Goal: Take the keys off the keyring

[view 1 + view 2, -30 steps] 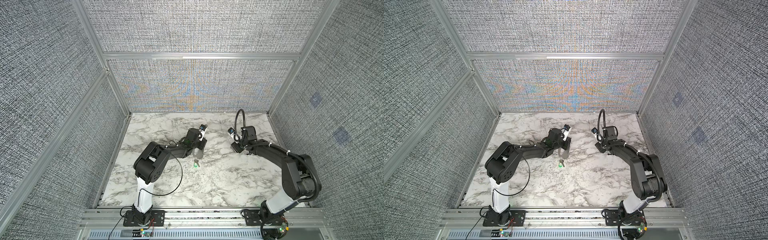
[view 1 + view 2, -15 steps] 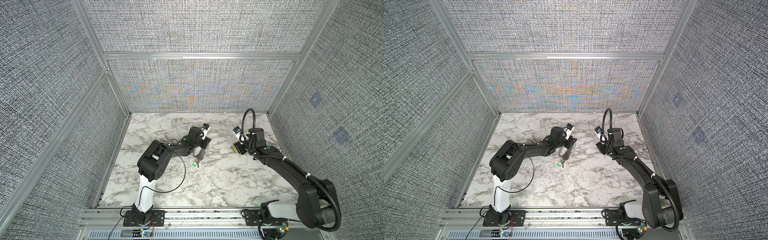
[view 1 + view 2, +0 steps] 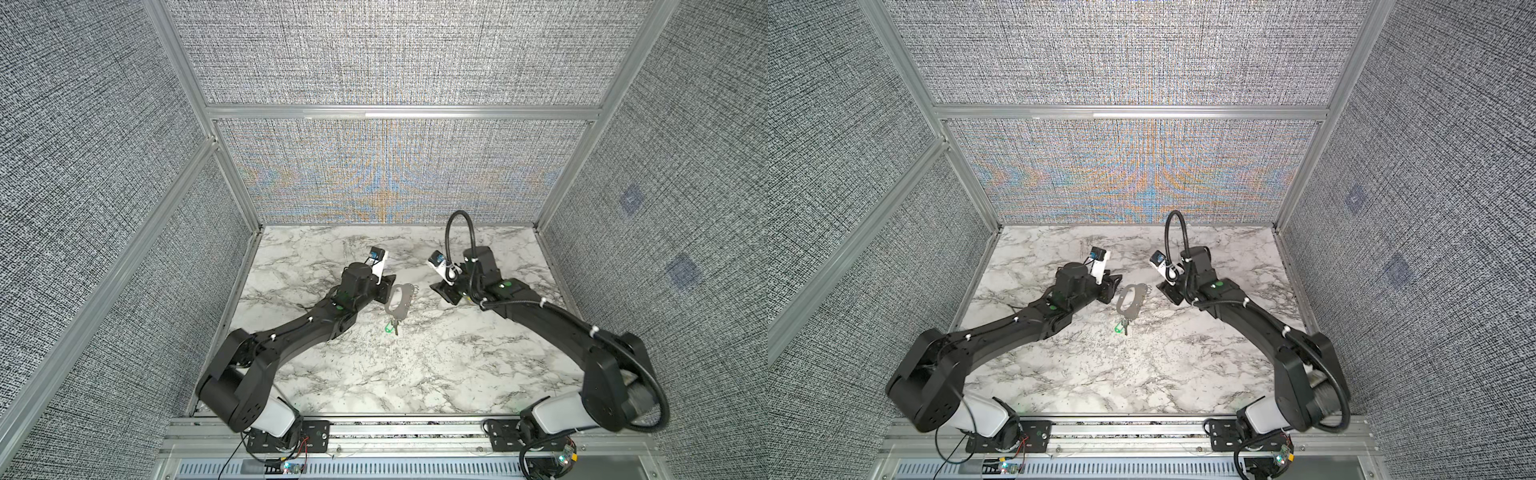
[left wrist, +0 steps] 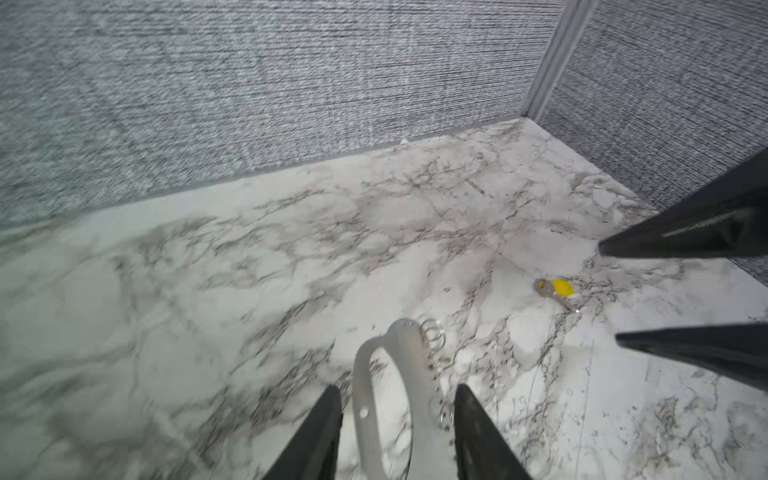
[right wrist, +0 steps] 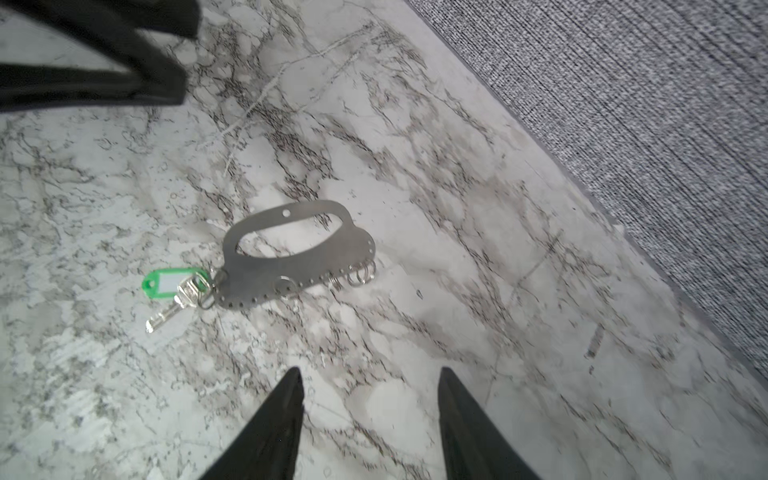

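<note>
Left pincer (image 4: 397, 397): black, with two tapered fingers standing apart. They straddle the flat dark-grey metal keyring (image 4: 419, 374), and bare marble shows between each finger and the metal, so nothing is clamped. In both top views this pincer sits just left of the keyring.
Keyring (image 5: 291, 257): an elongated plate with a long oval slot and small wire loops along one edge. It lies flat on the white, grey-veined marble table (image 3: 415, 374), mid-scene between the two arms.
Green-tagged key (image 5: 178, 299): a small silver key with a green plastic tag. It hangs from a small ring at the end of the keyring that points toward the front of the table, and rests on the marble.
Yellow-tagged key (image 4: 559, 289): a small silver key with a yellow plastic tag. It lies loose on the table, apart from the keyring and near the fingertips of the right pincer (image 4: 609, 293).
Right pincer (image 5: 370, 372): black, fingers apart with only marble between them, holding nothing. In both top views it sits just right of the keyring, tips pointing toward it.
</note>
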{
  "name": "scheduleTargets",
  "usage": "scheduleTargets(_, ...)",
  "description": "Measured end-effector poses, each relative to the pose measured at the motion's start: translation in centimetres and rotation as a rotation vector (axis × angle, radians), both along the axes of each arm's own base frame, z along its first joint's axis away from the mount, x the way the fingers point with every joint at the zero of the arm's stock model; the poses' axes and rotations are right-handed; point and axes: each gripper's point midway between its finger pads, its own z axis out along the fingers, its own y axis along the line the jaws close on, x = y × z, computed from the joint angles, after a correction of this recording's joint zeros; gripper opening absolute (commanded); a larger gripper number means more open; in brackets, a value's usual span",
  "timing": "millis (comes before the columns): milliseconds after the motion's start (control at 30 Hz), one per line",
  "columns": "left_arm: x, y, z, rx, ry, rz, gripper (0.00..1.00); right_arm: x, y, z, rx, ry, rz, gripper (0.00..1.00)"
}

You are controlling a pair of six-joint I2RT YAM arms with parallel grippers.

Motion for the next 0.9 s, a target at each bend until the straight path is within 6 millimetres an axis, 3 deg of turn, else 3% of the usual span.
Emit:
scheduleTargets(133, -2.4, 3.7, -0.7, -0.014, 0.031, 0.101, 0.46, 3.2, 3.1, -2.8, -0.05, 0.091, -0.025, 0.63)
scheduleTargets(200, -3.2, 4.8, -0.5, -0.031, 0.035, 0.136, 0.47, 4.6, 4.0, -4.3, -0.085, 0.132, -0.052, 0.75)
scheduleTargets(400, -5.2, 6.5, -1.4, -0.046, 0.073, 0.164, 0.47, 7.4, 5.3, -8.8, -0.173, 0.199, -0.086, 0.76)
scheduleTargets(500, -6.1, 6.8, -2.2, -0.041, 0.107, 0.159, 0.47, 8.1, 6.0, -10.8, -0.218, 0.227, -0.085, 0.76)
scheduleTargets(667, -7.2, 6.3, -3.2, -0.046, 0.141, 0.102, 0.47, 7.7, 6.1, -13.2, -0.277, 0.266, -0.064, 0.79)
scheduleTargets(900, -7.8, 4.1, -5.8, 0.009, 0.229, -0.029, 0.47, 9.8, 6.3, -13.8, -0.291, 0.24, -0.121, 0.79)
